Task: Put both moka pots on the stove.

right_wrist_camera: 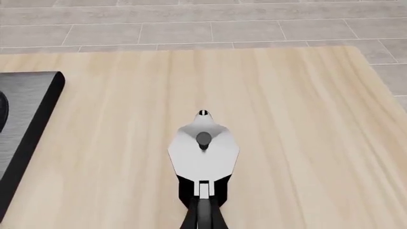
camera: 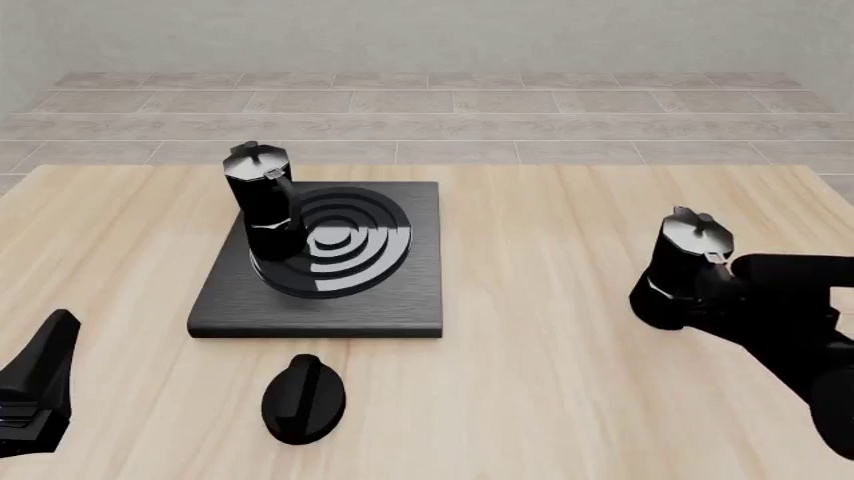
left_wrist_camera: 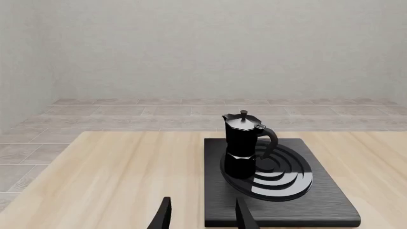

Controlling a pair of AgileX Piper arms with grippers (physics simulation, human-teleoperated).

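One moka pot [camera: 264, 198] [left_wrist_camera: 242, 145] stands upright on the left part of the stove [camera: 400, 290] [left_wrist_camera: 318, 200], over its ring burner. The other moka pot [camera: 683, 262] [right_wrist_camera: 203, 151] is at the right of the table, well apart from the stove and leaning a little toward the arm. My right gripper [camera: 718, 285] reaches in from the right and is closed on the handle side of that pot; its fingers are mostly hidden behind it. My left gripper [left_wrist_camera: 205, 217] [camera: 40, 375] is open and holds nothing, low near the front left, short of the stove.
A low black oval knob [camera: 304, 398] lies on the wooden table [camera: 534, 400] just in front of the stove. Tiled floor and a grey wall lie beyond the table's far edge.
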